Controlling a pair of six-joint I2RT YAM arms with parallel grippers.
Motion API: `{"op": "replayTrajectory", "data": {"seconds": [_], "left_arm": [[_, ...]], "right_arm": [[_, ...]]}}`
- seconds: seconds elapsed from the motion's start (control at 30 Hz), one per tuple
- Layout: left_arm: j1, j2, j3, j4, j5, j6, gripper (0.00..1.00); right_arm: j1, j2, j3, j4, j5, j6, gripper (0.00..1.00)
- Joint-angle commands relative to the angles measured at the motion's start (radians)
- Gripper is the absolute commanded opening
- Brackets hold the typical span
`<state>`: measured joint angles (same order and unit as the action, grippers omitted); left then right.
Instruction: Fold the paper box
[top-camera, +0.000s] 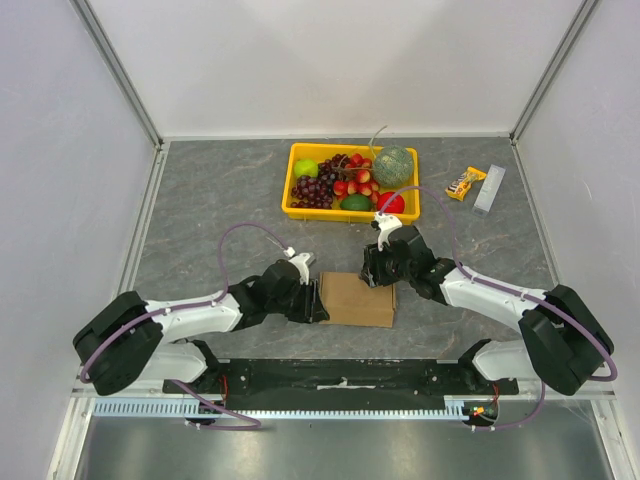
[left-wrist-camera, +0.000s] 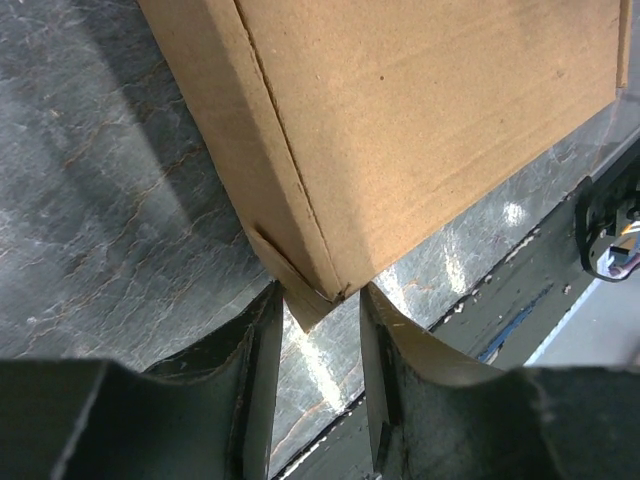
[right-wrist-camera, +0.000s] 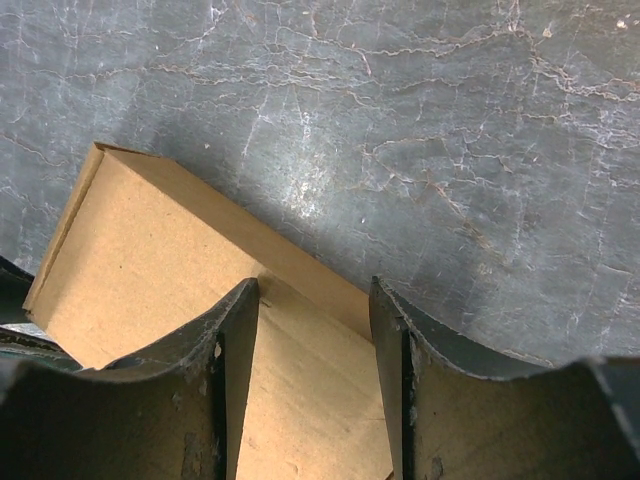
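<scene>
The paper box (top-camera: 358, 299) is a slim closed brown cardboard box lying flat on the grey table between the two arms. My left gripper (top-camera: 314, 297) is at its left edge; in the left wrist view the jaws (left-wrist-camera: 318, 300) stand open with a box corner (left-wrist-camera: 430, 130) and a small protruding tab between the tips. My right gripper (top-camera: 378, 271) is over the box's far right part; in the right wrist view its jaws (right-wrist-camera: 315, 295) stand open just above the lid (right-wrist-camera: 150, 260), straddling the far edge.
A yellow tray (top-camera: 298, 209) of fruit stands just beyond the box. A snack wrapper (top-camera: 465, 183) and a pale bar (top-camera: 489, 188) lie at the back right. The black base rail (top-camera: 340, 378) runs along the near edge.
</scene>
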<state>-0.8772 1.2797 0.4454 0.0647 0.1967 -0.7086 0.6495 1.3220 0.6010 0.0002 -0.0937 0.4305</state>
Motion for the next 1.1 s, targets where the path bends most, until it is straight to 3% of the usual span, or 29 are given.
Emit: {"op": "replayTrajectory", "data": {"seconds": [0.0, 1.07], "left_arm": [[0.015, -0.055, -0.014, 0.153, 0.049, -0.066, 0.41], [0.067, -0.097, -0.077, 0.271, 0.129, -0.138, 0.36]], "right_arm": [[0.006, 0.000, -0.033, -0.046, -0.015, 0.004, 0.55], [0.006, 0.002, -0.043, -0.042, -0.014, 0.005, 0.55]]}}
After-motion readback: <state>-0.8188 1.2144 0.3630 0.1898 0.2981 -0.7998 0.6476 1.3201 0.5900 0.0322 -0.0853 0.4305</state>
